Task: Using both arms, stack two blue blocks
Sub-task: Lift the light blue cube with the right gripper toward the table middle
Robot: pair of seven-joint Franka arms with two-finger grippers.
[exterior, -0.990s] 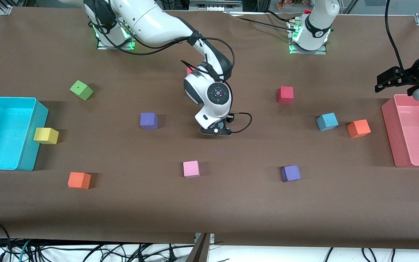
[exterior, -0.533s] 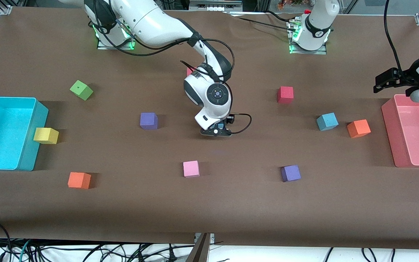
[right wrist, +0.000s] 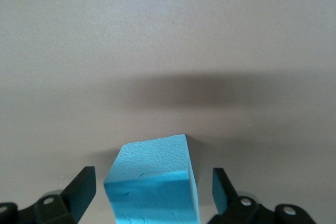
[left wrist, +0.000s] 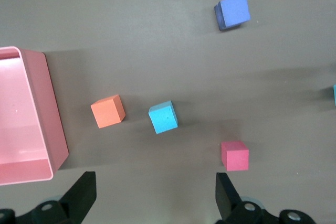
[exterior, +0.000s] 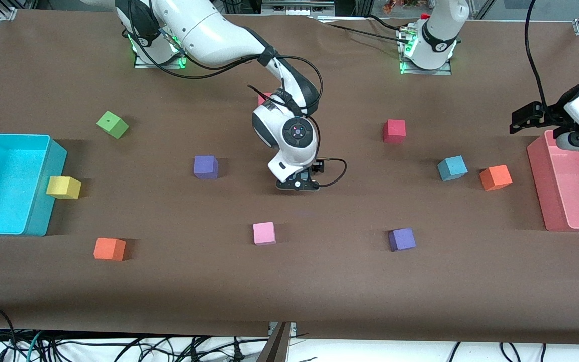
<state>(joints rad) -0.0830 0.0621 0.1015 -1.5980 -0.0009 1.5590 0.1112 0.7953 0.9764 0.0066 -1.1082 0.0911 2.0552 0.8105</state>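
Note:
One blue block rests on the table toward the left arm's end, beside an orange cube. The left wrist view also shows this blue block. The other blue block sits between the spread fingers of my right gripper, with a gap on each side. In the front view the right gripper is low over the table's middle and hides that block. My left gripper hangs open and empty in the air beside the pink bin; in its wrist view the left gripper has only bare table between its fingers.
Two purple cubes, a pink cube, a red cube, another orange cube, a green cube and a yellow cube are scattered about. A cyan bin stands at the right arm's end.
My right gripper has opened and let go of the blue block, and its hand has lifted slightly. The left gripper has drifted a little toward the table's middle.

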